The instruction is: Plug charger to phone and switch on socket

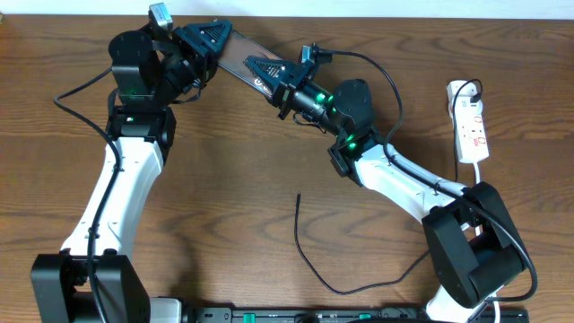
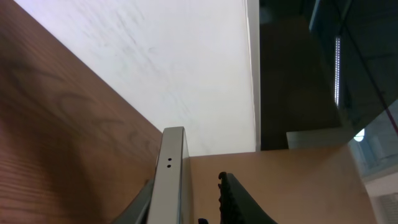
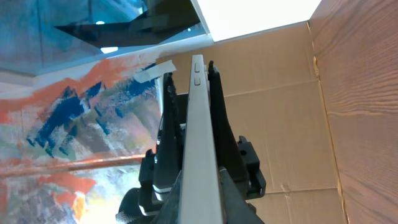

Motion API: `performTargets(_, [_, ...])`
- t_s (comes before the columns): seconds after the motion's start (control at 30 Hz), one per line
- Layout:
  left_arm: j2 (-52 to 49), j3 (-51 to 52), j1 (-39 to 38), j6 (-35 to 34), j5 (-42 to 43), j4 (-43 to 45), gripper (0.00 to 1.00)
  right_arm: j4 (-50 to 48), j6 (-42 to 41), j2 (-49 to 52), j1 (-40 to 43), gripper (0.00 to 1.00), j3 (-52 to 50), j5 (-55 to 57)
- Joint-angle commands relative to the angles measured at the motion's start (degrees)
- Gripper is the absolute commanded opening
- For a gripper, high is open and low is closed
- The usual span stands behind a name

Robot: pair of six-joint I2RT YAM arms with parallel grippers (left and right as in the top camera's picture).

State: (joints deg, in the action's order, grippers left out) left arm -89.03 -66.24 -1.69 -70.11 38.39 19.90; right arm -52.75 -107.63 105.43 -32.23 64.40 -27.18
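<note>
Phone (image 1: 237, 56) is held up above the far part of the table (image 1: 224, 179), roughly flat and spanning btw the two grippers. Right gripper (image 1: 260, 68) is clamped on it: in the right wrist view its fingers (image 3: 222, 134) press both flat faces, w/ the side buttons showing past the tips. Left gripper (image 1: 218, 42) sits around the other end, but in the left wrist view a gap shows btw the phone edge (image 2: 170, 180) and the ribbed finger (image 2: 235, 198), so I can't tell if it's truly gripping.

This looks like a two-arm regrip of the phone, prob. to free up the port end. To do it well:
- One arm keeps firm hold before the other lets go.
- Hold by the flat faces, away from the buttons.
- Leave the port end bare and facing the open table.

Charger cable (image 1: 305, 251) lies loose, well apart, near the front, w/ its plug tip (image 1: 298, 194) pointing up-table; nothing holds it. Socket (image 1: 472, 126) is far right, beyond the right arm, untouched.
</note>
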Motion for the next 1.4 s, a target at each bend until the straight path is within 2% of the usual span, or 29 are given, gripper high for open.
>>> performTargets(0.0, [0.28,-0.46,0.13,0.83,-0.31,0.52,0.22,-0.59,-0.07,-0.52,-0.50,0.01,1.05,-0.59])
performTargets(0.17, [0.28,-0.46,0.13,0.83,-0.26,0.52,0.19,-0.59,-0.07,-0.52,-0.50,0.01,1.05,-0.59])
performTargets(0.3, [0.28,-0.46,0.13,0.83,-0.09,0.31,0.08,-0.57,-0.07,-0.52,-0.50,0.01,1.05,-0.55])
performTargets(0.77, [0.28,-0.46,0.13,0.83,0.11,0.09,0.07,-0.57,-0.07,-0.52,-0.46,0.01,1.05,-0.57])
performTargets(0.83, [0.28,-0.46,0.13,0.83,0.11,0.07,0.07,-0.57,-0.07,-0.52,-0.46,0.06,1.05,-0.57])
performTargets(0.9, [0.28,-0.46,0.13,0.83,0.11,0.09,0.07,-0.57,-0.09,-0.52,-0.46,0.18,1.05,-0.59])
performTargets(1.2, [0.28,-0.46,0.13,0.85,0.11,-0.15,0.07,-0.57,-0.09,-0.52,-0.44,0.99,1.05,-0.59])
performTargets(1.37, [0.28,-0.46,0.37,0.87,0.07,-0.33,0.07,-0.57,-0.09,-0.52,-0.44,0.99,1.05,-0.61])
